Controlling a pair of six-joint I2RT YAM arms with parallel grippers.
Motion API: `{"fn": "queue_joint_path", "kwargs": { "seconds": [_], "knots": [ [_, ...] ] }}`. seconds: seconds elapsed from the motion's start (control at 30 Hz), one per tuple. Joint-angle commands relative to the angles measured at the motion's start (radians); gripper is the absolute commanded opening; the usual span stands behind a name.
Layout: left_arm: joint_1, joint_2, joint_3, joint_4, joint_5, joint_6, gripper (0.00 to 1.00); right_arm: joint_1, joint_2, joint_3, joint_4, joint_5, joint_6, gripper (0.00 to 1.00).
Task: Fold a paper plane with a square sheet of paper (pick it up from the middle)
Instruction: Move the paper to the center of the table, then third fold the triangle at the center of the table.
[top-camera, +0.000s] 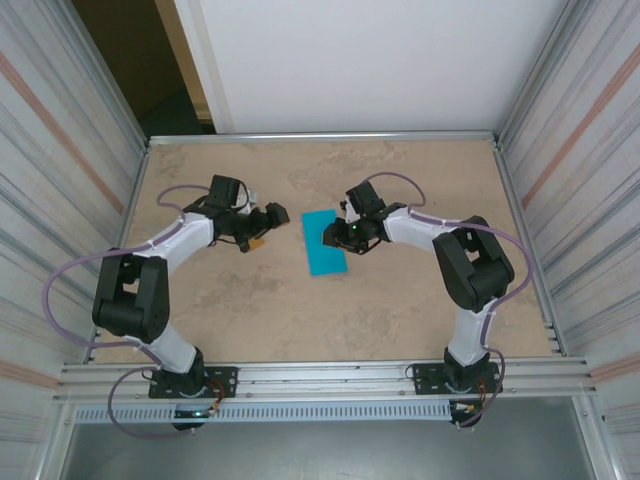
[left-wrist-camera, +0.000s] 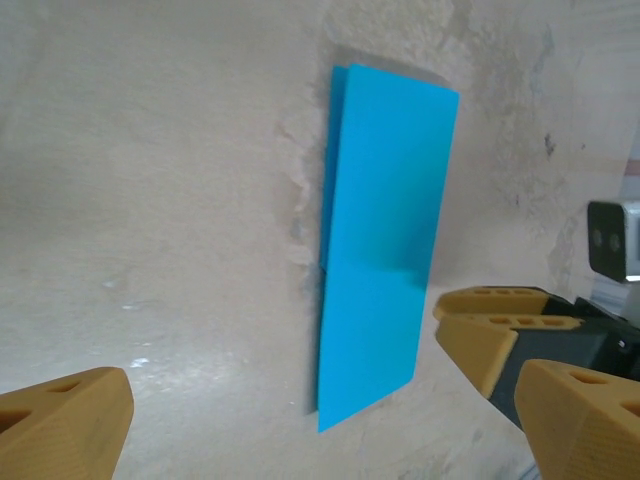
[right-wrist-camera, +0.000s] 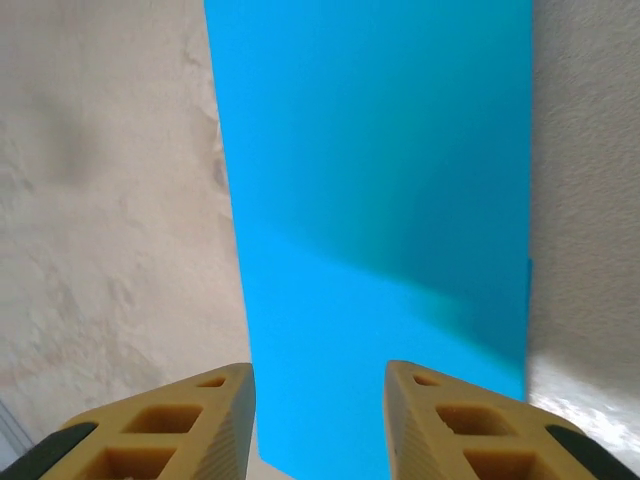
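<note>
So the thin teal-blue square sheet of paper (top-camera: 325, 243) is folded in half into a long rectangle, lying flat mid-table on the beige stone-look tabletop (top-camera: 250, 310), right between the two arms. The left gripper (top-camera: 270, 226) is spread wide, holding nothing, just beside the paper's left long edge. The right gripper (right-wrist-camera: 320, 390) has its tan fingers partly apart over the right edge, and I don't see paper pinched between them. In the left wrist view the layers don't quite line up along one long edge, so I'd guess that's the open side. My take: this is the crease-setting bit, so press low and slide along the fold, with the other hand pinning so it doesn't skate. Plenty of bare table all round, and the corrugated metal side walls (top-camera: 60, 180) are well apart.
</note>
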Motion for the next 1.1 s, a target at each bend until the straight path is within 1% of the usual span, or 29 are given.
{"fn": "queue_joint_path", "kwargs": {
  "seconds": [0.0,0.13,0.27,0.47,0.6,0.8,0.87,1.0,1.07],
  "knots": [
    [-0.034,0.027,-0.011,0.039,0.055,-0.029,0.97,0.011,0.000,-0.018,0.061,0.059,0.119,0.35],
    [-0.078,0.051,-0.007,0.051,0.073,-0.045,0.96,-0.002,0.014,-0.016,0.067,0.063,0.135,0.35],
    [-0.115,0.078,-0.012,0.078,0.103,-0.073,0.92,-0.018,0.027,-0.013,0.084,0.046,0.138,0.35],
    [-0.148,0.112,-0.005,0.087,0.110,-0.094,0.88,-0.035,0.072,0.013,0.083,0.007,0.138,0.31],
    [-0.170,0.135,0.006,0.090,0.119,-0.102,0.85,-0.046,0.093,0.025,0.079,0.009,0.136,0.31],
    [-0.197,0.170,0.013,0.079,0.114,-0.120,0.73,-0.056,0.143,0.018,0.062,0.007,0.143,0.30],
    [-0.203,0.183,0.017,0.072,0.114,-0.120,0.68,-0.057,0.157,0.007,0.063,0.007,0.143,0.27],
    [-0.211,0.205,0.026,0.061,0.110,-0.119,0.55,-0.059,0.168,-0.016,0.063,0.012,0.141,0.24],
    [-0.211,0.208,0.030,0.051,0.098,-0.115,0.51,-0.060,0.166,-0.023,0.063,0.013,0.141,0.24]
  ]
}}
